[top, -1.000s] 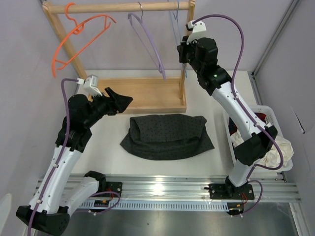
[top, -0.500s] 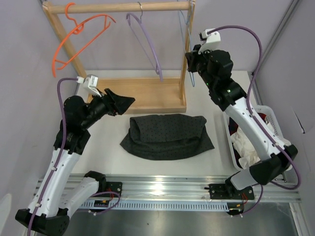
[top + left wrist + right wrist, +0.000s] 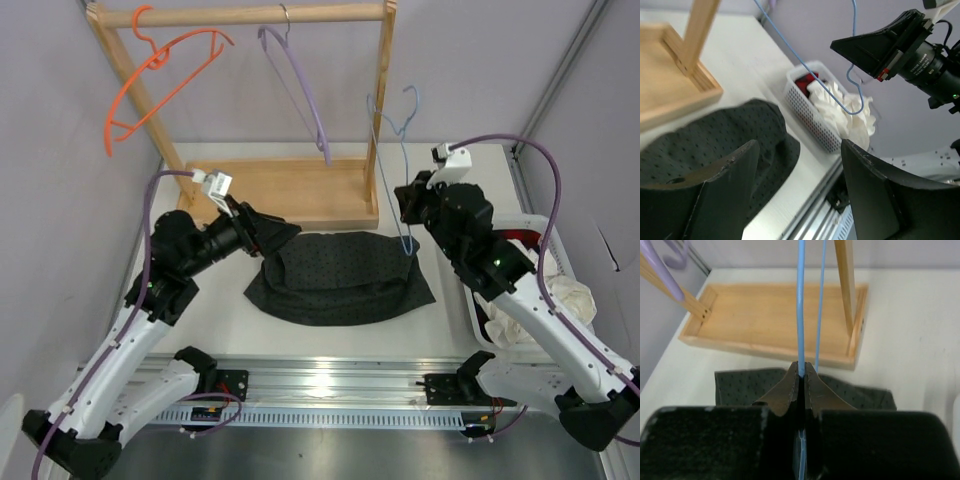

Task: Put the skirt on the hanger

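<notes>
The dark charcoal dotted skirt (image 3: 340,275) lies folded flat on the table between the arms. My right gripper (image 3: 407,203) is shut on the thin light-blue hanger (image 3: 386,165) and holds it upright off the rail, above the skirt's right end, hook up. In the right wrist view the fingertips pinch the blue wire (image 3: 800,305) at the gripper (image 3: 801,374), with the skirt (image 3: 750,385) below. My left gripper (image 3: 282,232) is open and empty at the skirt's upper left edge. The left wrist view shows the skirt (image 3: 715,145) under the wide-open gripper (image 3: 800,195) and the hanger (image 3: 805,65).
A wooden rack with a tray base (image 3: 300,190) stands at the back, carrying an orange hanger (image 3: 150,80) and a purple hanger (image 3: 300,90). A white basket (image 3: 478,320) with white and dark red cloth sits at the right edge, also in the left wrist view (image 3: 810,117).
My right arm has taken the blue hanger off the rail and brought it down and forward over the skirt's right end. My left gripper has moved right to the skirt's edge.
</notes>
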